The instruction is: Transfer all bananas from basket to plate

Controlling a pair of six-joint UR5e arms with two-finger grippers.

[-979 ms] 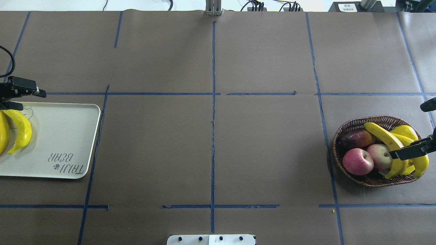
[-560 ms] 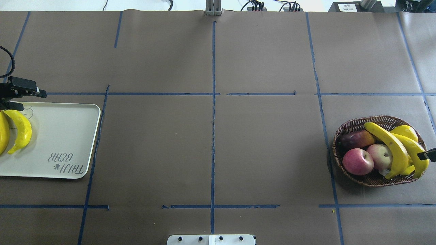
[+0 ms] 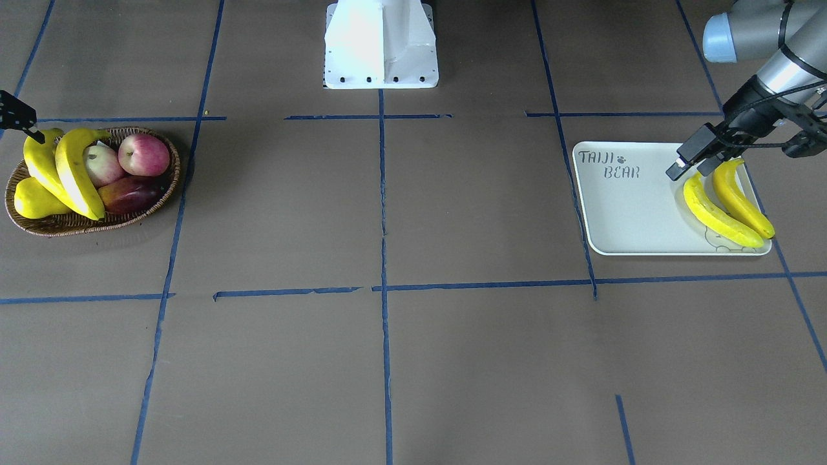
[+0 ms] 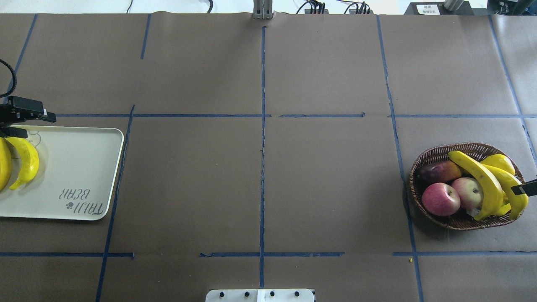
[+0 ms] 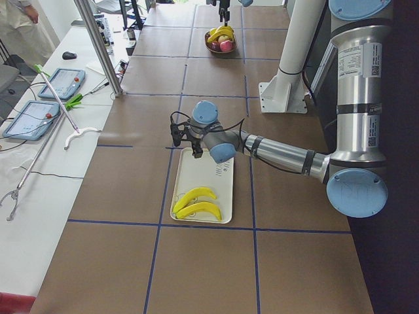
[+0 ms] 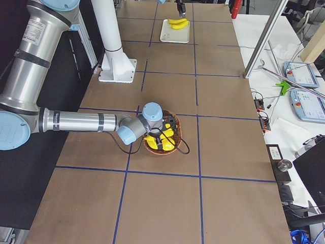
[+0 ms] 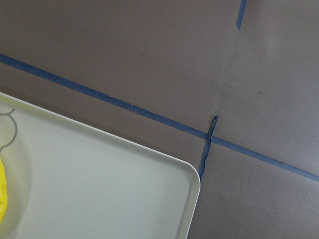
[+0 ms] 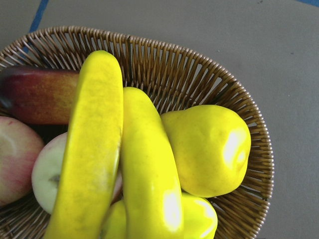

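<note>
Two bananas (image 4: 478, 172) (image 4: 515, 191) lie across the wicker basket (image 4: 457, 147) at the right, on top of the other fruit; the right wrist view shows them close (image 8: 94, 149) (image 8: 149, 184). My right gripper (image 3: 26, 126) hangs at the basket's outer edge. Only one finger (image 4: 529, 187) shows in the overhead view, and it holds nothing. Two more bananas (image 3: 714, 216) (image 3: 743, 200) lie side by side on the white plate (image 4: 75, 167). My left gripper (image 4: 40, 125) is open and empty, high above the plate's far edge, clear of those bananas.
The basket also holds a yellow pear (image 8: 209, 149), two red apples (image 4: 440, 199) (image 4: 470, 191) and a dark red fruit (image 4: 438, 171). The robot's white base (image 3: 381, 45) stands at the table's middle edge. Blue tape lines cross the brown table cover.
My right gripper has drawn back to the right, from over the basket's bananas to the basket's outer edge, taking nothing. The bananas lie as before. The left gripper has barely moved.
</note>
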